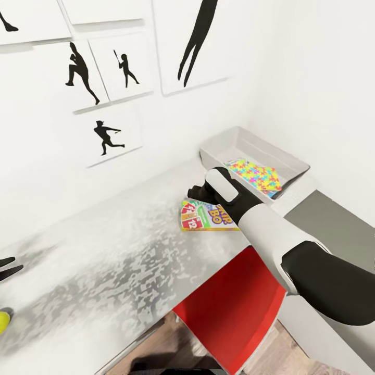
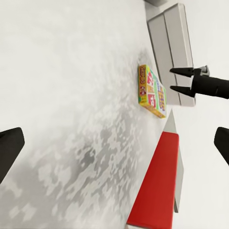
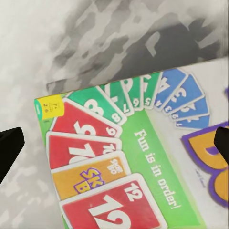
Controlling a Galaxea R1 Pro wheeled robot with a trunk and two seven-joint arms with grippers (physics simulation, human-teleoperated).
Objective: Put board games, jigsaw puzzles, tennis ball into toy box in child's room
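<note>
**How my three cameras are looking**

My head camera is looking down and forward across the table (image 1: 104, 260) toward the white corner wall. My left wrist camera is hanging well back, taking in the game box (image 2: 152, 90) and my right gripper (image 2: 183, 80) from afar. My right wrist camera is pointing straight down, close over that same box (image 3: 124, 167), which my head view is also sharing

The right arm reaches forward, white forearm over black upper sleeve, its wrist bent downward. The right gripper (image 2: 182, 80) has its two dark fingers (image 2: 183, 71) spread apart and pointing down. The left gripper (image 1: 9, 266) sits low and well away from the right one, its two black fingertips (image 1: 6, 261) parted, the jaws standing wide.
</note>
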